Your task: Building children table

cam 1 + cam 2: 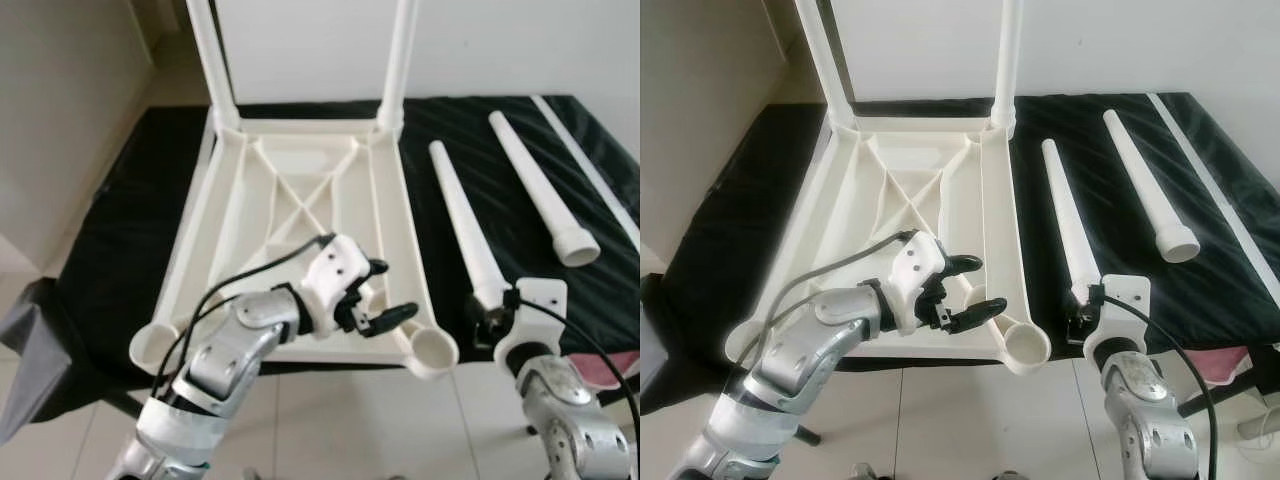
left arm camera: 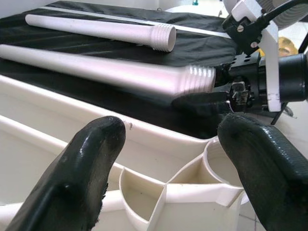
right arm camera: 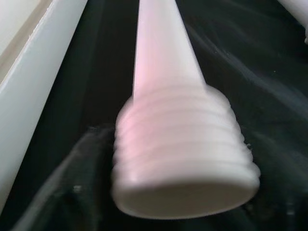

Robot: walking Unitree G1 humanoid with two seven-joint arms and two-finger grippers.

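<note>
An upside-down white plastic table lies on a black cloth. Two white legs stand screwed into its far corners. The near right socket and near left socket are hollow. My left gripper is open just above the table's underside, a little left of the near right socket, holding nothing. A loose leg lies right of the table, its threaded end pointing toward me. My right gripper is at that threaded end. A second loose leg lies farther right.
A thin white strip runs along the cloth at the far right. The cloth's front edge ends just beyond the near sockets, with pale floor tiles below. Something pink shows at the lower right.
</note>
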